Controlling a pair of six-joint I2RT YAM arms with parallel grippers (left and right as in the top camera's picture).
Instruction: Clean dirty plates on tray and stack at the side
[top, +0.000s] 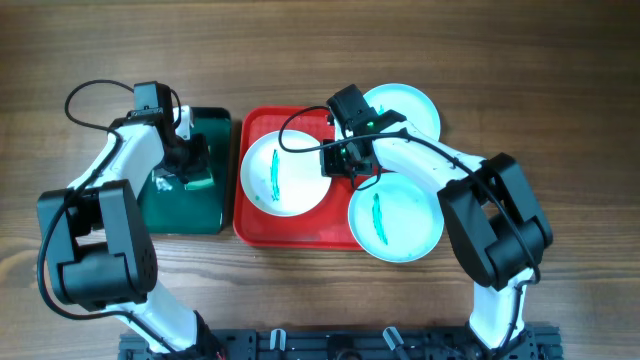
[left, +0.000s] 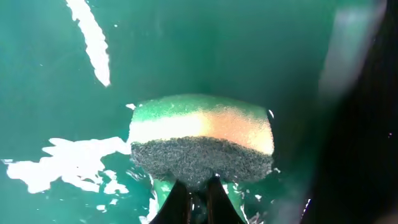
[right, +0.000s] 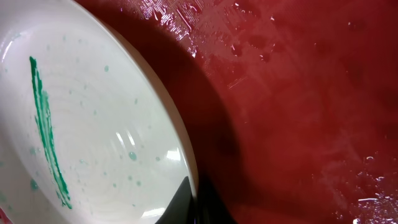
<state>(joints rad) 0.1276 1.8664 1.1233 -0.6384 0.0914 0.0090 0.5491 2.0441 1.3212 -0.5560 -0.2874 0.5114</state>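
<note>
Presently the right gripper (right: 194, 202) is pinched onto the rim of the white plate (right: 93, 124), the edge caught between its two fingers. The plate's bowl spreads out ahead of the fingertips and to their left, with a teal streak (right: 46, 130) down it. To the right of those fingers lies the wet floor of the red tray (right: 298, 93), and the plate sits within that tray. Two pale-blue plates flank this hand: one (top: 400, 225) on the base side, overlapping the tray's rim, the other (top: 410, 105) on the far side, partly under the arm. The left gripper (left: 198, 196) is pressed together on a sponge (left: 202, 140) — dark scouring face toward the fingers — directly ahead of it, over the wet dark green tray (left: 217, 43).
</note>
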